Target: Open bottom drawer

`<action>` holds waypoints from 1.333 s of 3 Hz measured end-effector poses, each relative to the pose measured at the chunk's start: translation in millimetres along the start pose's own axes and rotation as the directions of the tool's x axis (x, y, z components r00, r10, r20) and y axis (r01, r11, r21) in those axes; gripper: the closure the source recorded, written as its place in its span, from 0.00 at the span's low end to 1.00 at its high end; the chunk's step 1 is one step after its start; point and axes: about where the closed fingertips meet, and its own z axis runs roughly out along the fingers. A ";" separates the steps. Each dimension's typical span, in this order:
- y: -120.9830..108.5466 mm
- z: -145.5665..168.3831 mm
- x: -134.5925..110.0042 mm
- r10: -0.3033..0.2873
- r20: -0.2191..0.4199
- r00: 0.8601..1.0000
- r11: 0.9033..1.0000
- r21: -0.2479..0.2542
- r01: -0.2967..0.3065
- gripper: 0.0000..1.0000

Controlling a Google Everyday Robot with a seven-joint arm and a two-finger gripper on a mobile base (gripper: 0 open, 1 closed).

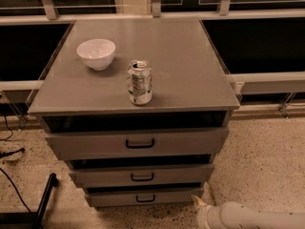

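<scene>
The bottom drawer (114, 199) is the lowest and narrowest of three grey drawer fronts, with a small black loop handle (145, 199) at its centre. It sits closed, near the floor. My gripper (199, 202) is at the end of the white arm (248, 217), which comes in low from the bottom right. The gripper is just right of the bottom drawer's right end, close to the floor and well right of the handle.
The middle drawer (142, 176) and the top drawer (138, 143) are above it. A white bowl (96, 53) and a drink can (139, 82) stand on the cabinet top (190, 56). A black stand leg (44, 202) and cables lie on the floor at left.
</scene>
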 end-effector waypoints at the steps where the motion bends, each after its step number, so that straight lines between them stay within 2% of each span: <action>1: 3.2 17.9 9.2 0.003 0.025 1.000 1.000 -0.011 -0.002 0.00; 2: 8.5 57.1 25.8 0.009 0.090 0.996 1.000 -0.031 -0.006 0.00; 3: 9.1 86.8 30.9 0.004 0.143 0.990 0.999 -0.042 0.003 0.00; 4: 1.5 114.6 22.7 -0.036 0.184 0.982 0.998 -0.044 0.045 0.00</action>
